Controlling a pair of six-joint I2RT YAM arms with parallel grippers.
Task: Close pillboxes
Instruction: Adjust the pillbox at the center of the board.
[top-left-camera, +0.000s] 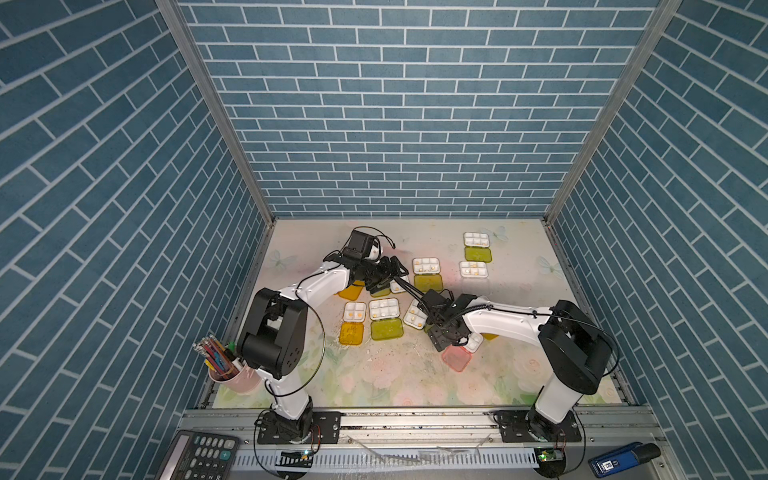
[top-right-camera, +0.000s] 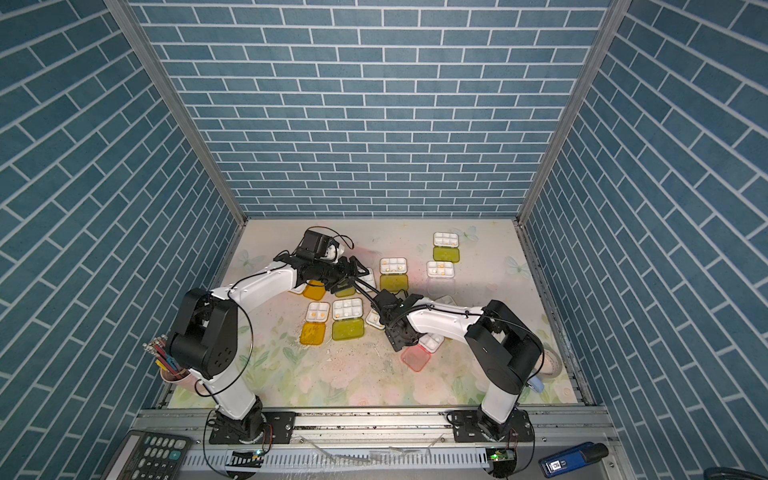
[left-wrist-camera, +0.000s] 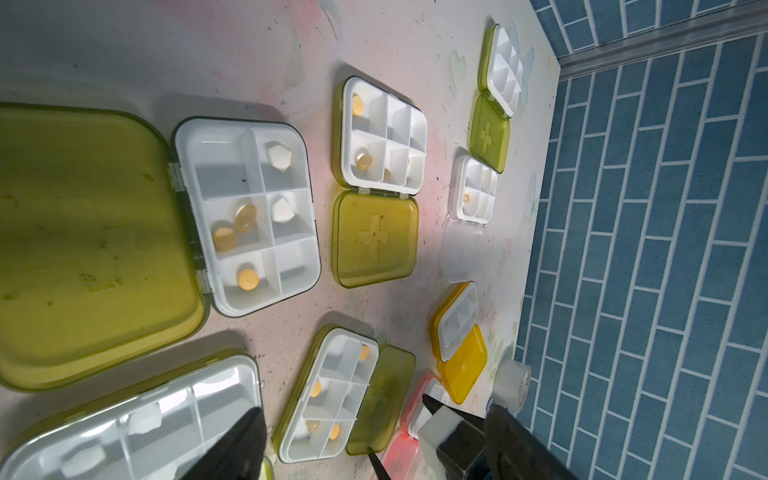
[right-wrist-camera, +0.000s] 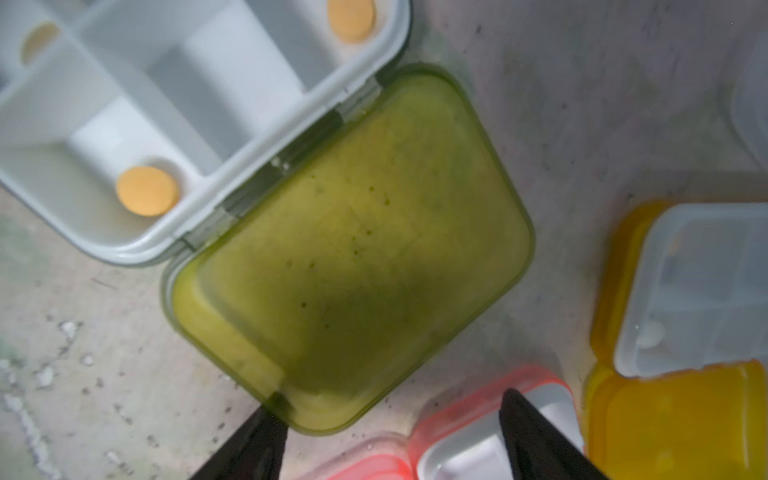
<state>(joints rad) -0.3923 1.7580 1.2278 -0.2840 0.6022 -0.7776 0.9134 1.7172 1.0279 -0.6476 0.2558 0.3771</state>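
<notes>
All ten pillboxes (top-left-camera: 384, 309) are lying open mid-mat in both top views. White compartmented trays, lids folded flat beside them: lime green, orange-yellow, pink, one clear. Orange and white tablets (left-wrist-camera: 224, 237) are sitting in several compartments, and some green lids are showing an embossed cross.

Tools: right gripper (right-wrist-camera: 391, 405) is hanging low over the tilted green-lid box (top-left-camera: 415, 314), jaws apart, gripping nothing. One fingertip (right-wrist-camera: 257, 440) is sitting at the corner of the green lid (right-wrist-camera: 353, 257); touching or just above, can't tell. The other is over the pink box (right-wrist-camera: 457, 432). The left gripper (left-wrist-camera: 376, 409) is hovering higher, jaws also apart, empty.

Room: boxes are crowding around both grippers. The pink box and yellow box (right-wrist-camera: 698, 291) are lying just beside the green lid. The far green box (top-left-camera: 476, 240) is sitting near the rear wall (top-left-camera: 415, 124). The lower middle of the mat (top-left-camera: 395, 382) is giving the open room. A pencil cup (top-left-camera: 232, 378) is standing beside the left arm (top-left-camera: 316, 286) at lower left, and a tape roll (left-wrist-camera: 513, 384) is sitting near the side wall.

Hidden: the left arm is covering most of an orange-lid box (top-left-camera: 351, 291). The right arm (top-left-camera: 498, 318) is covering the yellow box in the top views. The right wrist view is coming through blurred, and the frame edges are cutting off trays.
</notes>
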